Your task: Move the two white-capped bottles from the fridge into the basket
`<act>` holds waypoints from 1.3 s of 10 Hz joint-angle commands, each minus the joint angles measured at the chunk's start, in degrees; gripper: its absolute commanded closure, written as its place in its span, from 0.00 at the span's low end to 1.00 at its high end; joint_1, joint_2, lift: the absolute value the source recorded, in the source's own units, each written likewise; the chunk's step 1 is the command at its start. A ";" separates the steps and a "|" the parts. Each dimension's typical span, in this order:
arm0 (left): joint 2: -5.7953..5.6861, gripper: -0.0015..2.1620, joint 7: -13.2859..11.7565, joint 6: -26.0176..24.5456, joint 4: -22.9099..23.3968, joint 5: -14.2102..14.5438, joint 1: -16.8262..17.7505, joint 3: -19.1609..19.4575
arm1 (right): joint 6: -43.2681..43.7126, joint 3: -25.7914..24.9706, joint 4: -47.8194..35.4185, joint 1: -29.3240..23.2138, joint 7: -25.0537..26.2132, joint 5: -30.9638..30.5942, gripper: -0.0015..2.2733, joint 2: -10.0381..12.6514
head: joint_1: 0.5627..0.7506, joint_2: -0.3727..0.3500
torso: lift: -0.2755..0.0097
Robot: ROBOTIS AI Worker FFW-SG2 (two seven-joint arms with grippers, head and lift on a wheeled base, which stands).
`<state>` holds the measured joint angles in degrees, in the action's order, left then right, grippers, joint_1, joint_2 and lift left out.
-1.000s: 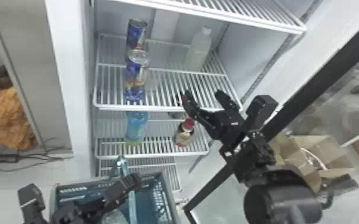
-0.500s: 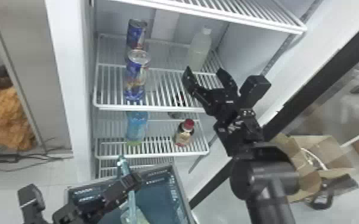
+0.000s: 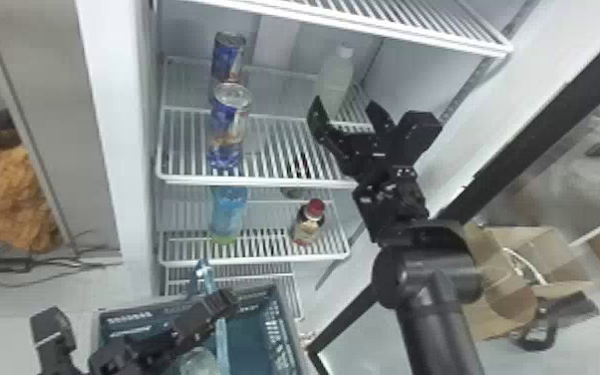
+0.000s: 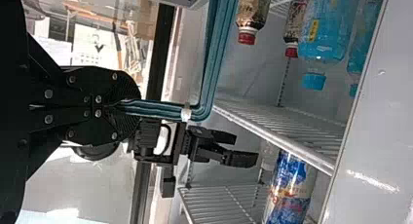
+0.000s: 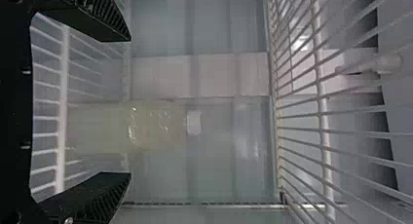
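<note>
Facing a translucent white-capped bottle (image 3: 334,77), the ribbed right tool (image 3: 345,103) gapes

My right gripper (image 3: 344,102) has risen from below the white-capped bottle (image 3: 336,75) to sit in front of it. The basket (image 3: 285,329) has swung back leftward, slightly, I think.

Head view downward, right wrist's close — fridge (image 3: 122,149) shared
</note>
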<state>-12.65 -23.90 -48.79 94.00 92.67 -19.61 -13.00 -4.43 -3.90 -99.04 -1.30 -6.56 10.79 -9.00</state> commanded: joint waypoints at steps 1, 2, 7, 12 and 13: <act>-0.01 0.55 0.00 -0.01 0.01 -0.01 0.21 -0.03 | 1.34 0.01 3.21 2.15 0.23 -0.62 0.02 0.21 | 0.70 0.03 | 0.97; -0.01 0.55 0.00 -0.01 0.01 -0.01 0.21 -0.03 | 1.90 -0.10 4.90 3.28 0.41 -0.85 0.02 0.30 | 0.70 0.03 | 0.97; -0.10 0.55 0.09 0.13 0.01 -0.01 0.63 -0.26 | 3.59 0.24 14.46 10.45 0.41 -1.19 0.02 0.30 | 0.70 0.03 | 0.97; -0.18 0.55 0.09 0.70 0.01 0.22 1.05 -0.83 | 6.26 1.15 22.47 15.79 0.93 -1.53 0.02 0.30 | 0.70 0.03 | 0.97; -0.18 0.55 0.09 0.70 -0.13 0.34 1.19 -0.83 | 6.26 1.15 23.46 16.21 1.11 -1.53 0.02 0.30 | 0.70 0.03 | 0.97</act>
<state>-12.83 -23.82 -48.08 93.99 92.98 -18.48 -13.78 1.78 -2.80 -76.20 14.62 -5.46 9.27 -8.70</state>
